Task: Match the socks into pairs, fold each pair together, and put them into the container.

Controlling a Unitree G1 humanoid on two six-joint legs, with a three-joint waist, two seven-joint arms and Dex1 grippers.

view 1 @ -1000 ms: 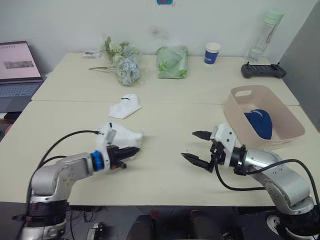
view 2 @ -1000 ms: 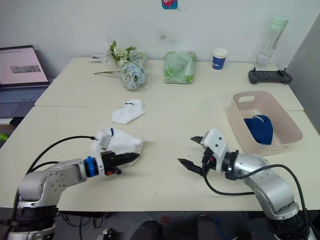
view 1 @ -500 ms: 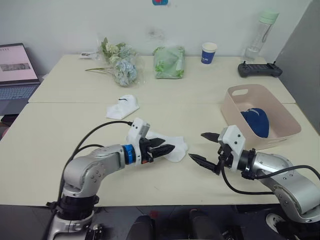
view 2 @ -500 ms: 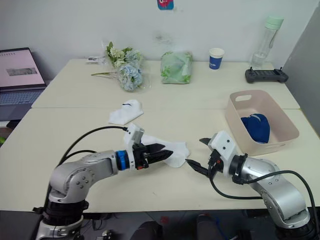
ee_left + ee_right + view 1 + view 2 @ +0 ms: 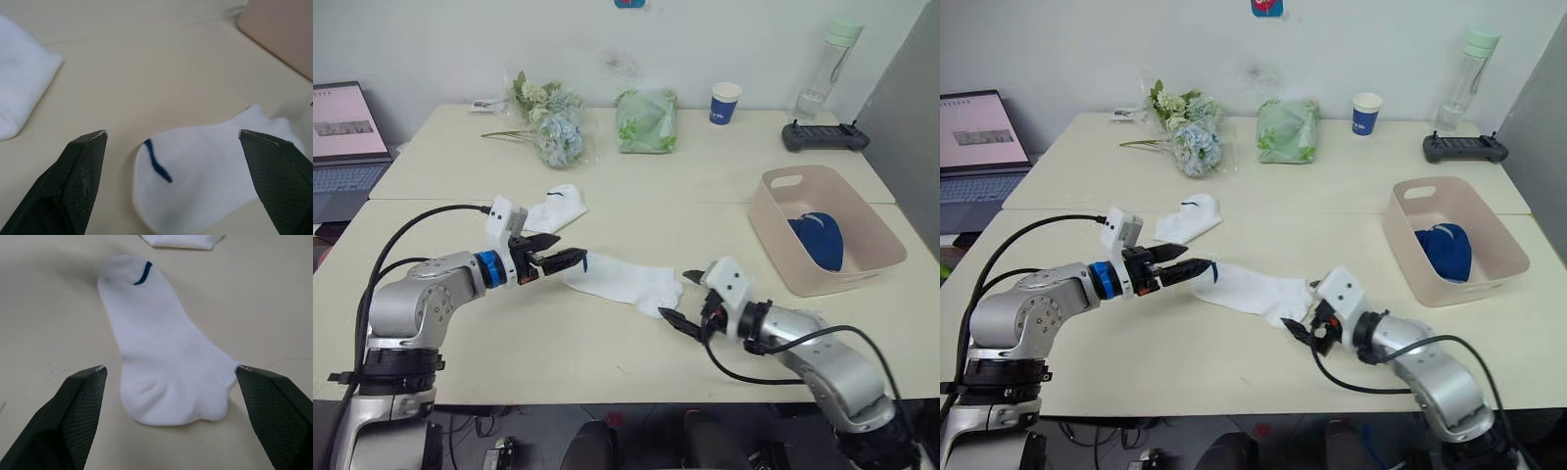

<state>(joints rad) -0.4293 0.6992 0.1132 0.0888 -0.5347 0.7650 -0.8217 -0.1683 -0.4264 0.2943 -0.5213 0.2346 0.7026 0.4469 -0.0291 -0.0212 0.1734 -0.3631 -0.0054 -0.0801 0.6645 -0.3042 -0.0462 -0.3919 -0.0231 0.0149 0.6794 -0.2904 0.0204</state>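
A white sock [image 5: 625,281] with a dark toe mark lies stretched flat on the table's front half. My left gripper [image 5: 570,249] is open just beyond its toe end, with nothing between the fingers. My right gripper [image 5: 674,294] is open at the sock's cuff end; the cuff [image 5: 171,396] lies on the table, below and ahead of its two fingers. A second white sock [image 5: 556,208] sits folded a little farther back, seen also beside the left fingers [image 5: 19,98]. The pink container [image 5: 781,245] stands at the right with a navy bundle [image 5: 820,242] inside.
At the table's back edge are a bunch of flowers [image 5: 546,122], a green bag [image 5: 648,119], a blue-and-white paper cup [image 5: 725,103], a water bottle [image 5: 827,69] and a black controller [image 5: 824,137]. A laptop [image 5: 347,132] stands at the far left.
My left gripper has opened, let go of the white sock and drawn back to the left. The sock now lies flat. My right gripper has moved left to its cuff end.
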